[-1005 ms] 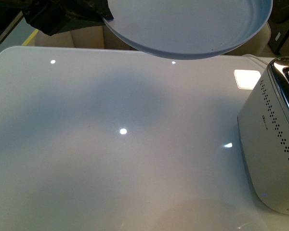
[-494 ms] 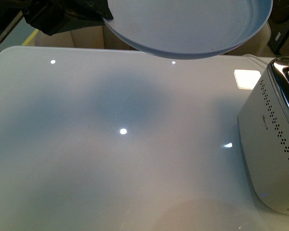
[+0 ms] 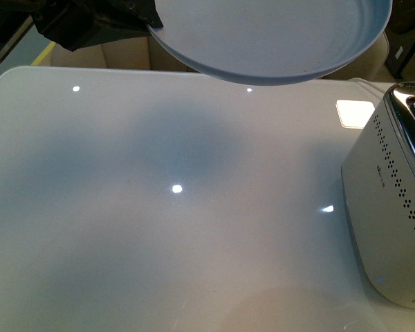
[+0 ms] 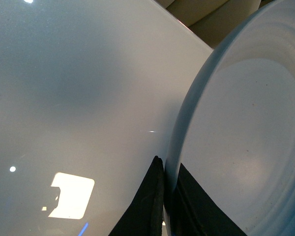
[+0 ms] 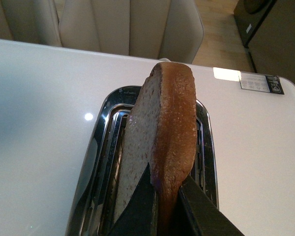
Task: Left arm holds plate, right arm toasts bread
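The pale blue-white plate (image 3: 270, 34) hangs in the air at the top of the front view, above the white table. My left gripper (image 3: 142, 21) is shut on its rim at the left; the left wrist view shows the black fingers (image 4: 147, 206) pinching the plate's rim (image 4: 196, 98). The plate is empty. My right gripper (image 5: 167, 196) is shut on the bread (image 5: 162, 128), a brown slice held on edge with its rounded end away from the gripper, just above the toaster's slots (image 5: 113, 147). The right gripper is out of the front view.
A chrome and white toaster (image 3: 391, 214) stands at the table's right edge. The white glossy table (image 3: 159, 228) carries the plate's shadow. Beige chairs (image 5: 128, 24) stand beyond the table's far edge. A small label (image 5: 260, 82) lies on the table past the toaster.
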Tool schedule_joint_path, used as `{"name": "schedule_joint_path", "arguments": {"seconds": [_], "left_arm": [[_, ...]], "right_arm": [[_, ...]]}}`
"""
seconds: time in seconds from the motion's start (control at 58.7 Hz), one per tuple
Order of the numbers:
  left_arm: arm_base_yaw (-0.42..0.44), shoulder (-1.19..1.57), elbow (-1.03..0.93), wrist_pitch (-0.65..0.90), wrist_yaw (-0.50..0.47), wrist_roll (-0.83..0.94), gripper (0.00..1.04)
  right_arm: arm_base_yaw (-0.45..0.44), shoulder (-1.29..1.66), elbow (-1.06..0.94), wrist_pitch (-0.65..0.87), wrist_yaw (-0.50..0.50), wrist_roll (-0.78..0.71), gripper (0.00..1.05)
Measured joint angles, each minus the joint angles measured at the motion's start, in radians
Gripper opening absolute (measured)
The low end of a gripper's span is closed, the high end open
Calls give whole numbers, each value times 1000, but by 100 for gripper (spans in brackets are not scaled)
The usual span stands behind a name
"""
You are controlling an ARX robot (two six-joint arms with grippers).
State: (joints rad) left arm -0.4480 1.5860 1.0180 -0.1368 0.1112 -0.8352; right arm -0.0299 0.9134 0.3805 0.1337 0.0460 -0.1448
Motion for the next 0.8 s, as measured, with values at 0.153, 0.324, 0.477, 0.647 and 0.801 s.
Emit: {"name": "schedule_joint_path", "arguments": {"seconds": [0.153,0.324,0.477,0.647,0.801], "left_arm": [[0,0,0,0,0,0,3],[0,0,0,0,0,0,3],[0,0,0,0,0,0,3],[0,0,0,0,0,0,3],[0,0,0,0,0,0,3]], "right_arm": [[13,39,-7,30,14,-4,3],[33,94,-22,69,27,-6,3],[49,150,-38,105,42,-6,3],[64,237,-58,166,52,-5,3],[74,318,-77,229,64,0,3]]}}
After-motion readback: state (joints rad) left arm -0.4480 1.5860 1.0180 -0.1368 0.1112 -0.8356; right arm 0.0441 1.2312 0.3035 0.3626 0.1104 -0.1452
